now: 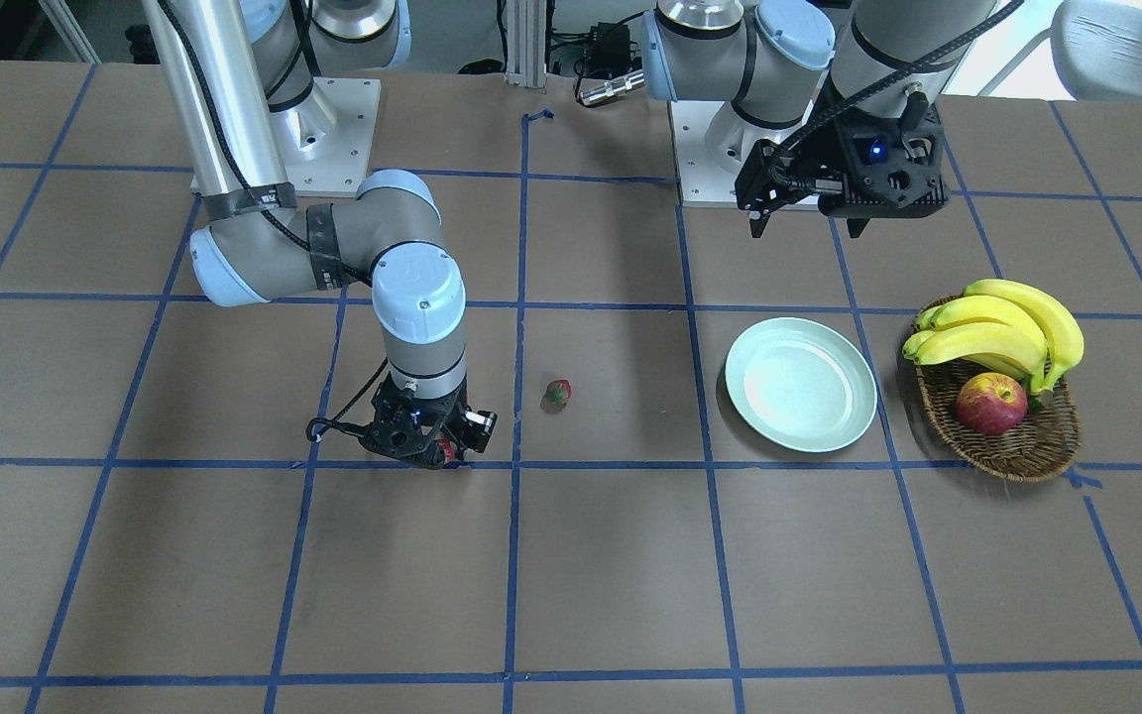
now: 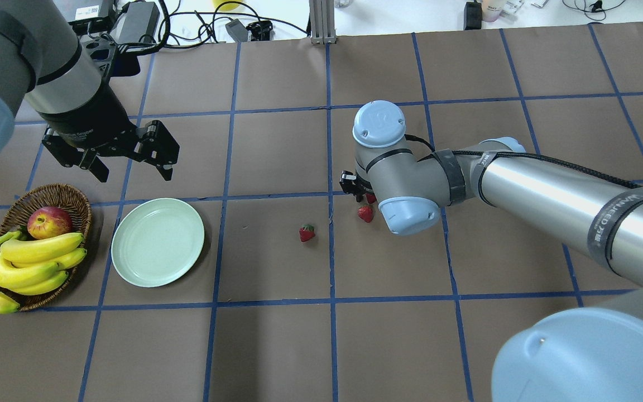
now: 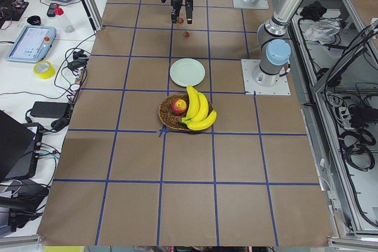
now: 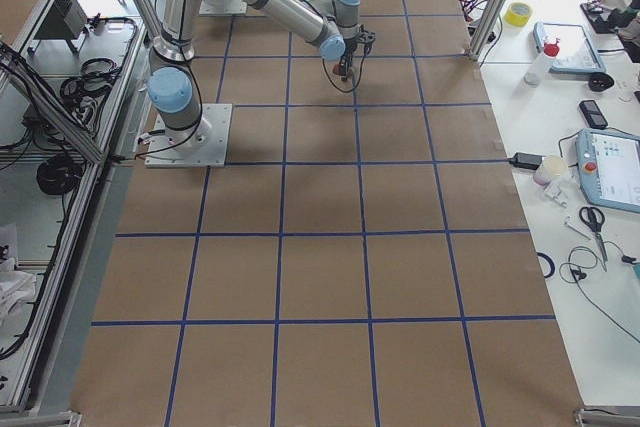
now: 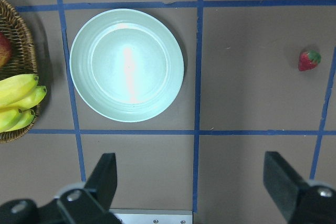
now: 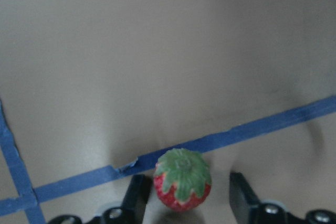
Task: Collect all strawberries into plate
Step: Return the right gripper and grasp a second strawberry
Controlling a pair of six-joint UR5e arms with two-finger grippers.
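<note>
The pale mint plate (image 2: 157,242) lies empty on the table, also in the front view (image 1: 800,384) and the left wrist view (image 5: 126,65). One strawberry (image 2: 307,232) lies alone near the table's middle, also in the left wrist view (image 5: 308,60). A second strawberry (image 2: 365,213) lies beside my right wrist. My right gripper (image 2: 359,193) is low at the table, open, its jaws straddling a third strawberry (image 6: 182,179) on blue tape. My left gripper (image 2: 132,166) hangs open and empty above the table behind the plate.
A brown wicker basket (image 2: 73,196) left of the plate holds bananas (image 2: 25,263) and a red apple (image 2: 49,221). Blue tape lines grid the brown table. Cables and power bricks (image 2: 132,22) lie past the far edge.
</note>
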